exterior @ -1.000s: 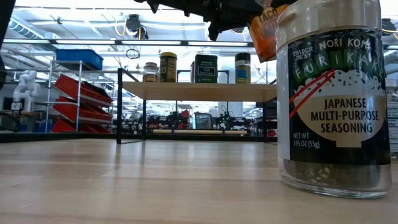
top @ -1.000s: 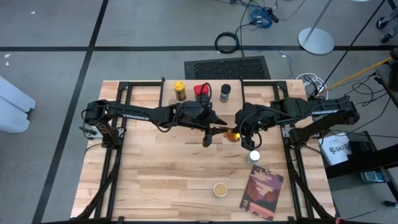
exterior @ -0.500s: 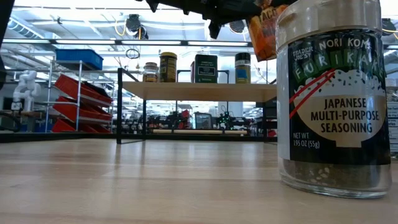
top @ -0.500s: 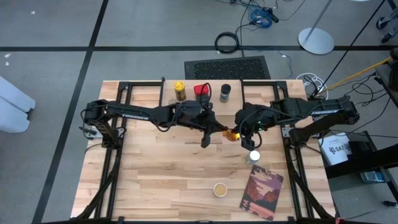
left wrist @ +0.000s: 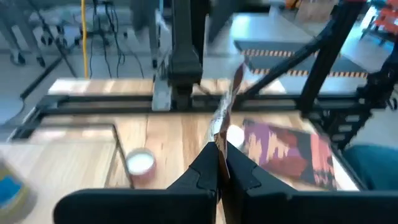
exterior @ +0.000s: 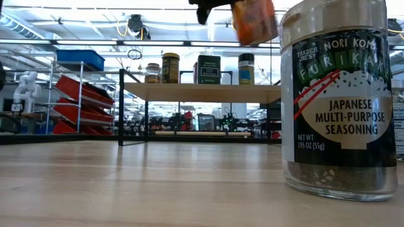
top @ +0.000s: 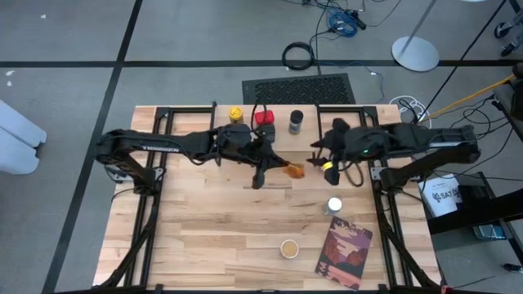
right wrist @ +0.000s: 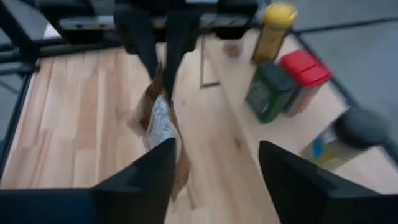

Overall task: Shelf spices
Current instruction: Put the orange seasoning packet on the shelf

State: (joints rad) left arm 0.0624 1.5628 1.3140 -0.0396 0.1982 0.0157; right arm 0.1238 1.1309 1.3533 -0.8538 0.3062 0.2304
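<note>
From above, the left gripper (top: 288, 170) is clenched on an orange spice packet (top: 295, 171) held in front of the shelf (top: 270, 131); the right gripper (top: 320, 157), fingers spread and empty, sits just beside it. The low view shows four spices atop the shelf (exterior: 202, 92), the packet (exterior: 254, 21) hanging above. The left wrist view shows the packet (left wrist: 224, 115) edge-on, pinched. The right wrist view shows wide fingers (right wrist: 140, 180) apart from the packet (right wrist: 163, 134).
</note>
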